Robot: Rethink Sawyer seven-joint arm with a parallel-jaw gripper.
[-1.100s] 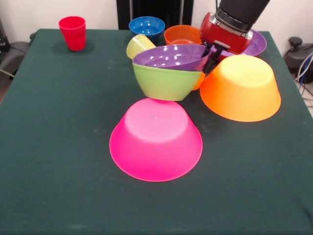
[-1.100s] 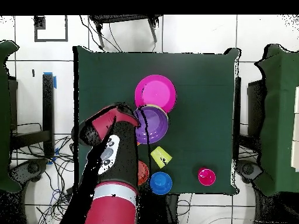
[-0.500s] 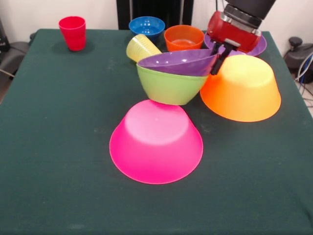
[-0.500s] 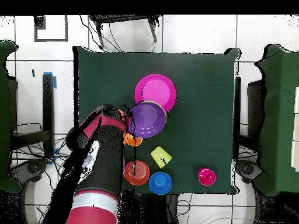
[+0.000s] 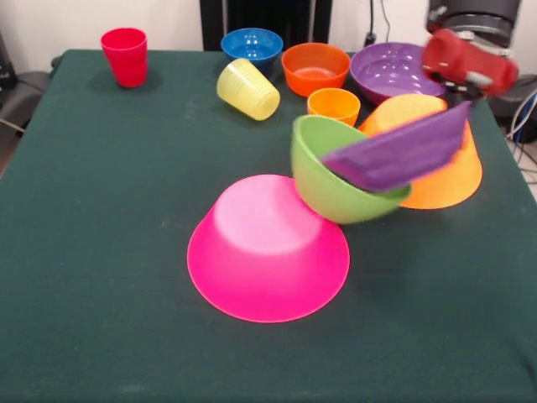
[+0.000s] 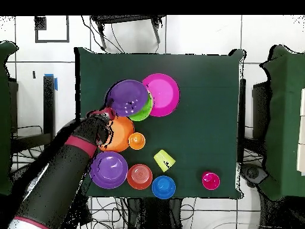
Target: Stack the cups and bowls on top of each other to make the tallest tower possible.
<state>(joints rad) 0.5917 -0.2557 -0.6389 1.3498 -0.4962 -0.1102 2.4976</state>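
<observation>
The gripper (image 5: 466, 94), seen at the upper right of the front view below the red wrist, appears to be pinching the raised rim of the purple bowl (image 5: 401, 154), though the fingers are blurred and the contact itself is hard to resolve. That bowl is tilted steeply, its lower edge resting inside the green bowl (image 5: 331, 180), which is itself tipped on its side, leaning against the flank of the upturned pink bowl (image 5: 268, 250) and just in front of the upturned large orange bowl (image 5: 436, 172). Judging by their glossy plastic walls, these bowls are light, stiff and slippery; a rim pinch holds them, but a nested pair slides readily, so a grasp on the rim of the lower bowl would probably carry both more securely. Behind stand the second purple bowl (image 5: 396, 70), the orange-red bowl (image 5: 315, 65), the blue bowl (image 5: 252, 44) and the orange cup (image 5: 333, 105); the yellow cup (image 5: 247, 89) lies on its side and the red cup (image 5: 124, 55) stands at the far corner of the table (image 5: 101, 252). Compared with half a second earlier, the nested green and purple pair no longer sits level above the pink bowl: it has swung toward the large orange bowl and tipped, and the arm has drawn back toward the table edge, uncovering the rear bowls.
</observation>
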